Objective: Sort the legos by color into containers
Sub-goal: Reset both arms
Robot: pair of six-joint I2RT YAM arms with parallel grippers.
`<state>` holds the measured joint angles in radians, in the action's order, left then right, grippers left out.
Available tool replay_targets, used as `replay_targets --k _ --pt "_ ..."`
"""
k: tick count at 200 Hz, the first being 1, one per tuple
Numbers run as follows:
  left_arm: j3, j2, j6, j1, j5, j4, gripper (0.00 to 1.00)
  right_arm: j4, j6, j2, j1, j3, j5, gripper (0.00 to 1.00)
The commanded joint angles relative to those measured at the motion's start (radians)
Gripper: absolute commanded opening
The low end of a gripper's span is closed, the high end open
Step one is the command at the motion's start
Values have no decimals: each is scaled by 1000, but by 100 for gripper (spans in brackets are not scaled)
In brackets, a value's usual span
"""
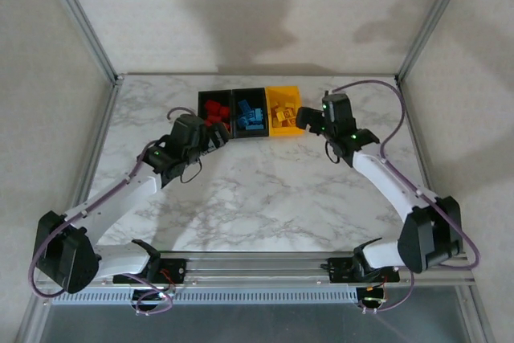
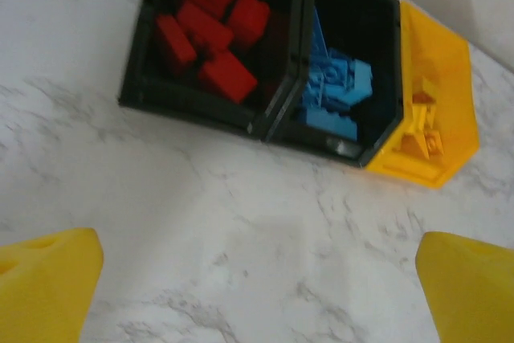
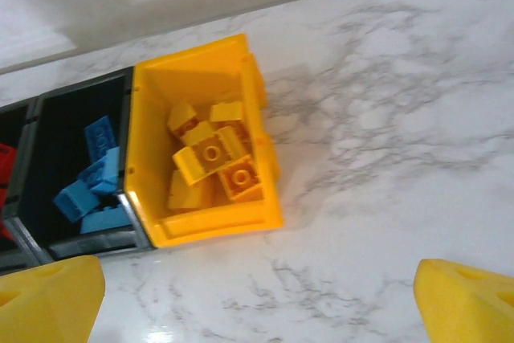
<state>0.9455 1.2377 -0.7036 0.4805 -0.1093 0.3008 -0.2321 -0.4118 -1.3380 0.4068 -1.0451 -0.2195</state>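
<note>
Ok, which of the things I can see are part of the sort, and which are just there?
Job: red legos, blue legos, yellow legos; the two black bins; the yellow bin.
Just there: marble table, metal frame posts.

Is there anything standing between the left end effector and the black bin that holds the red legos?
Nothing visible does. Only the bare marble table lies between the open left end effector and the near wall of the black bin; the red legos lie inside it.
</note>
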Motion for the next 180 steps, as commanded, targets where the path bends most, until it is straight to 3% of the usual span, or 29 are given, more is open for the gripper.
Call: replay_targets --k 1,29,55,67,91,120,154,167,180 --pt "27 -37 102 -36 -111 35 100 45 41 88 -27 65 -97 99" --pt "-38 -94 219 -57 -339 -75 100 173 77 176 -41 188 -343 99" --pt "-233 -192 421 -73 -448 -393 100 598 266 265 -47 429 -487 99" --pt "-327 -210 517 -76 -499 -535 100 714 334 252 -66 496 -496 99" --pt "-389 -141 558 -136 -569 -681 100 838 329 177 -134 548 -522 99" --pt "-503 -10 552 -234 -511 -934 100 1113 367 100 -188 681 -486 99" --pt "-648 96 574 -286 -476 -1268 99 1416 414 -43 -200 808 -425 99" --pt "-717 124 582 -305 -415 -1424 100 1557 436 -105 -205 859 -381 99" --pt "-731 129 616 -317 -363 -1469 100 1671 452 -181 -219 881 -334 99"
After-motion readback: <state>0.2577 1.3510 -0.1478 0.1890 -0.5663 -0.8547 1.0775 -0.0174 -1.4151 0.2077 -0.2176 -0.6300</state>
